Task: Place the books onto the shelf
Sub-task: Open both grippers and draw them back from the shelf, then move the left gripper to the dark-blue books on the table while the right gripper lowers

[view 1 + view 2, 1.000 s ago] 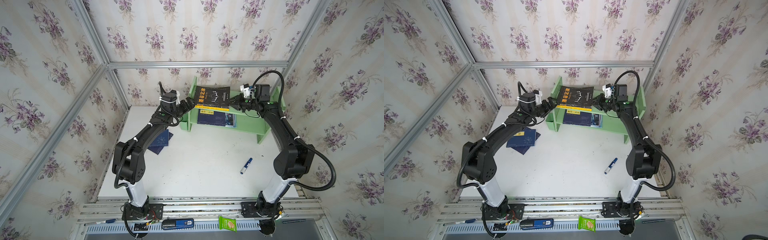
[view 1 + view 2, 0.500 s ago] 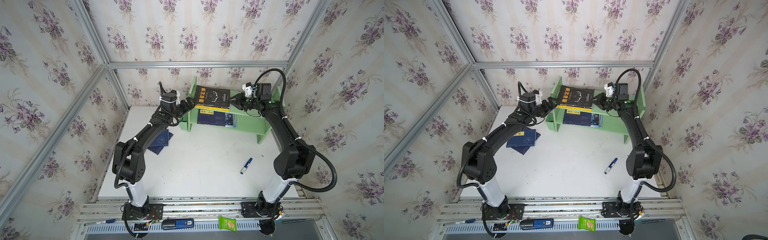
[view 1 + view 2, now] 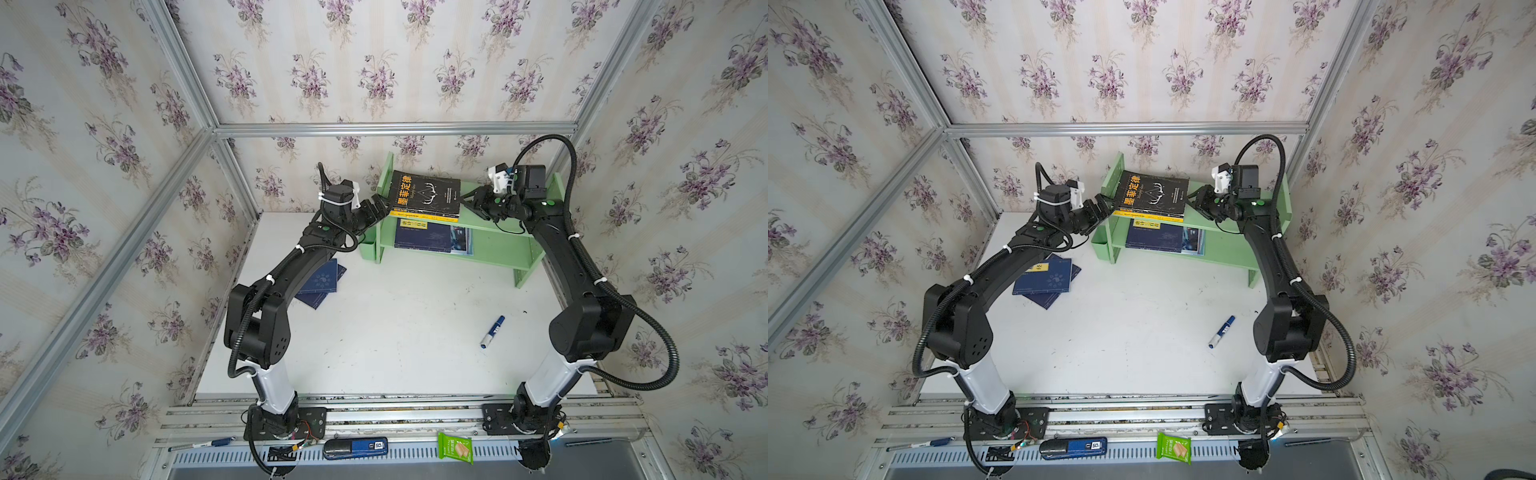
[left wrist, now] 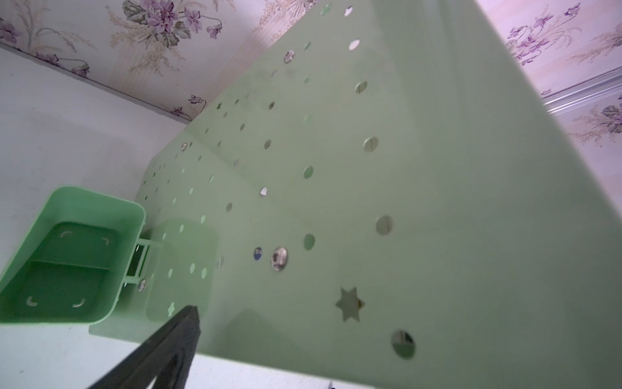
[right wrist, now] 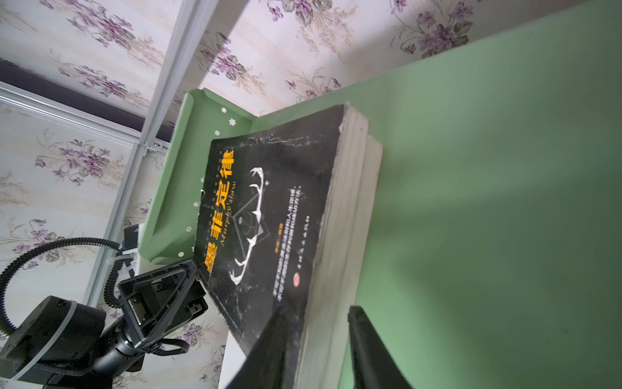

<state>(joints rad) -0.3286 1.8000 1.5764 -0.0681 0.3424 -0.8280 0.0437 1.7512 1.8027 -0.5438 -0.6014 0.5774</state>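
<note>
Black book (image 3: 426, 193) lies on the shelf's (image 3: 498, 249) top tier, upper centre, long axis left-right. Right jaws, narrowly parted, straddle its edge; left jaws gape wide. Only top views show navy books (image 3: 324, 282).

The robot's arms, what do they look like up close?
The left arm and right arm are matte black, each rising from a white column. Ribbed black hoses loop alongside, tied with white zip ties. A green dot marks each forearm. The left gripper and right gripper have black triangular fingers.
</note>
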